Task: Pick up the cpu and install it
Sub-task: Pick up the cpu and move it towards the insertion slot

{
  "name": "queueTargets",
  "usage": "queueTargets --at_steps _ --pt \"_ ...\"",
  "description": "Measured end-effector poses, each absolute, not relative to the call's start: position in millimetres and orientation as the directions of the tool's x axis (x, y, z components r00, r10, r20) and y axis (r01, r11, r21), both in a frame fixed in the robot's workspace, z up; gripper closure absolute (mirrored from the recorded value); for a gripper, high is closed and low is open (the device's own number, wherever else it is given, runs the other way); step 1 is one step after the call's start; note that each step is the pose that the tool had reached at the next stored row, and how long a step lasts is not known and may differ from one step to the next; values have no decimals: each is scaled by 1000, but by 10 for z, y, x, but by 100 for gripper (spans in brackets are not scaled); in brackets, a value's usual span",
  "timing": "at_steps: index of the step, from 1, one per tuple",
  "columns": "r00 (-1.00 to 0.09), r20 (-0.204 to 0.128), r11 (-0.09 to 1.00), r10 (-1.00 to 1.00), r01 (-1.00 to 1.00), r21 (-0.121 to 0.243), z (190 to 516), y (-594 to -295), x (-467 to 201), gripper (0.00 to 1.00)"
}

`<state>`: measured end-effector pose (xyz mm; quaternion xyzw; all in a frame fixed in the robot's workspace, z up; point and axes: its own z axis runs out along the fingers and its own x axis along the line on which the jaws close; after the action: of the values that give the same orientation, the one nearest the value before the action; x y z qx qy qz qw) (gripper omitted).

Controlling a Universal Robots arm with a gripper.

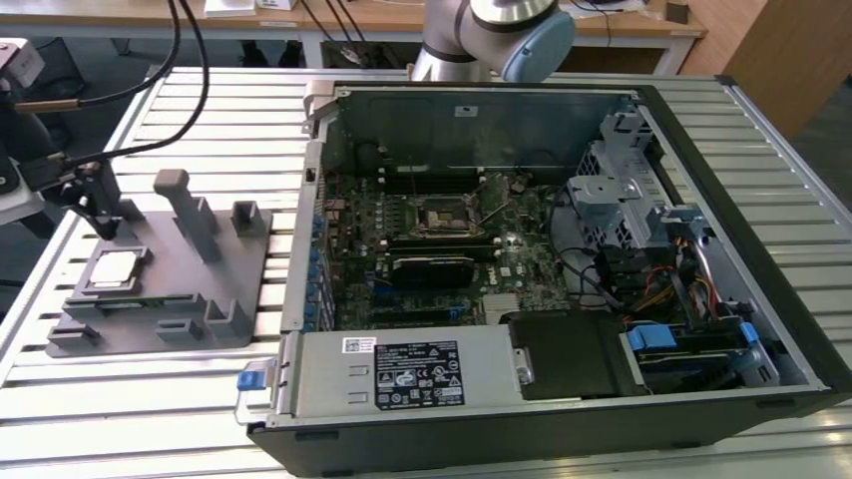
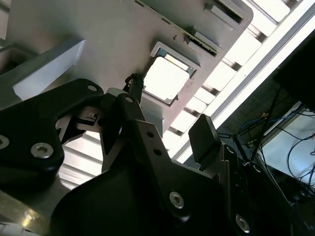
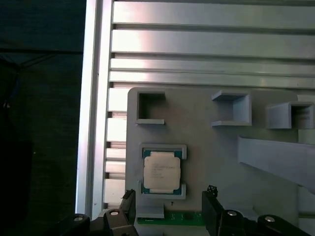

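The cpu [image 1: 118, 267] is a flat square chip with a silvery top, lying in a recess of the grey holder tray [image 1: 200, 289] at the exterior view's left. My gripper [image 1: 107, 222] hangs just above the tray, a little behind the chip, open with nothing between its fingers. In the first wrist view the cpu [image 3: 161, 170] lies ahead of the gripper [image 3: 170, 196], whose two dark fingertips stand wider apart than the chip. In the second wrist view the cpu [image 2: 166, 78] glares bright beyond the gripper [image 2: 170, 105].
An open computer case [image 1: 745, 200] lies on the slatted aluminium table [image 1: 120, 419], holding the motherboard with its dark socket frame [image 1: 437, 215]. A power supply [image 1: 399, 374] fills the case's near side. Upright posts [image 1: 187, 215] rise from the tray. Cables [image 1: 174, 60] hang at the left.
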<state>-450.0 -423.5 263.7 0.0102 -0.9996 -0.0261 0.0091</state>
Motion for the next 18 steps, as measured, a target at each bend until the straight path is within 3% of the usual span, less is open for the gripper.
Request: queueTargets --at_steps 18 --pt "-1000 14 999 -14 -13 52 2529 -4235 -4502 36"
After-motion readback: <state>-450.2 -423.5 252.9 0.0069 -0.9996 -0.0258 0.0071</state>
